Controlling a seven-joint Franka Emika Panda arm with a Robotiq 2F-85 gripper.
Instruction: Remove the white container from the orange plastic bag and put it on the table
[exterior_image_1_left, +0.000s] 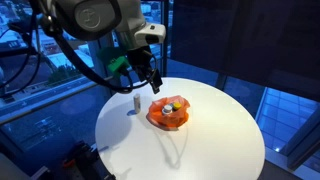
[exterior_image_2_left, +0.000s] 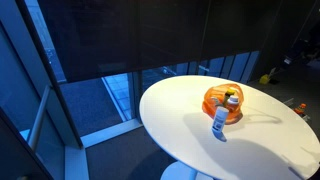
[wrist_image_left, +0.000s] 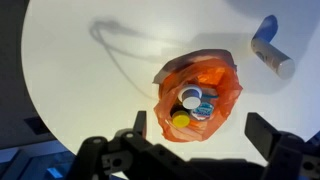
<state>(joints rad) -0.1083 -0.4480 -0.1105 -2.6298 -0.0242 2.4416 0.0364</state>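
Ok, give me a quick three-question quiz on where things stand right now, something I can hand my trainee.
1. True or false: the white container sits inside the orange bag.
2. The gripper is: A) open and empty, above the table; B) shut on the bag's handle; C) shut on the container.
3. Fill in: in the wrist view, the cap inside the bag nearest the gripper is ____ in colour.
Key: 1 false, it is on the table beside the bag; 2 A; 3 yellow.
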